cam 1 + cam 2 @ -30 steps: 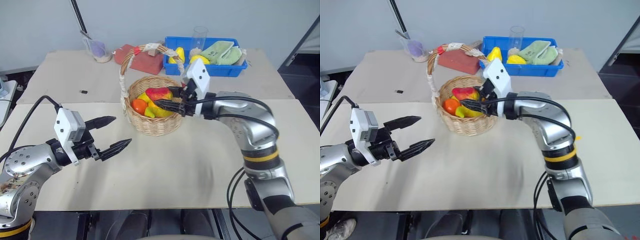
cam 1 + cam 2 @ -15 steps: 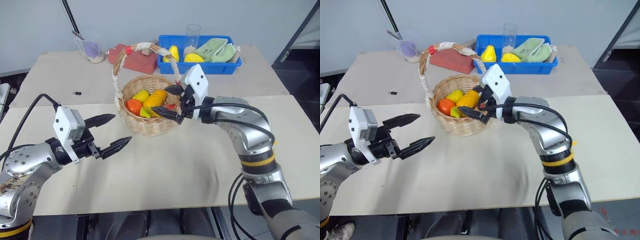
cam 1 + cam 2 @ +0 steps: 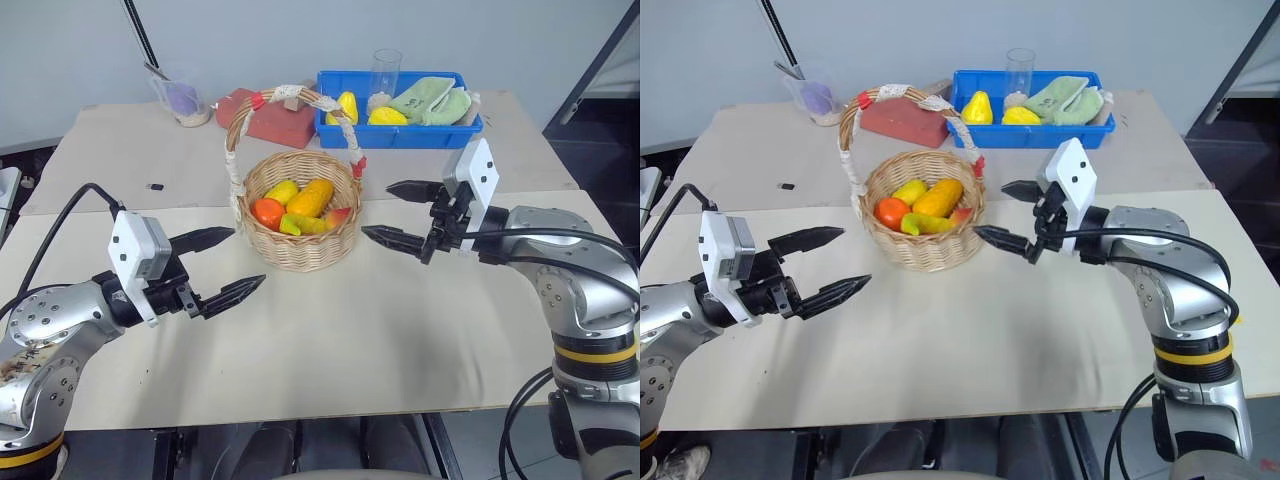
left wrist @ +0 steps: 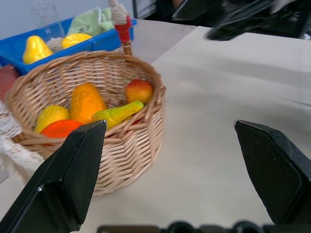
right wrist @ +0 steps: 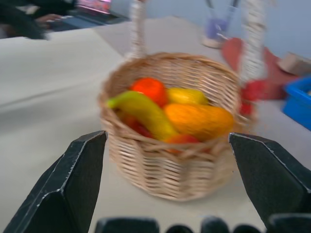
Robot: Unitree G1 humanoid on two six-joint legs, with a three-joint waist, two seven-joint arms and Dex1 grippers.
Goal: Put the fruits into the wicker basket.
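Beige desk carries the wicker basket at centre. Left wrist view resolves the red-and-yellow fruit and banana inside it. Left end effector and right end effector flank the basket, roughly level, fingers wide, holding nothing.

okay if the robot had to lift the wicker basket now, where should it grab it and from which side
Probably the top of the arched handle, from above with open fingers straddling it. The handle stands upright over the wicker basket, narrow enough to pinch, while the body is wide and full of fruit. The right gripper is nearer.
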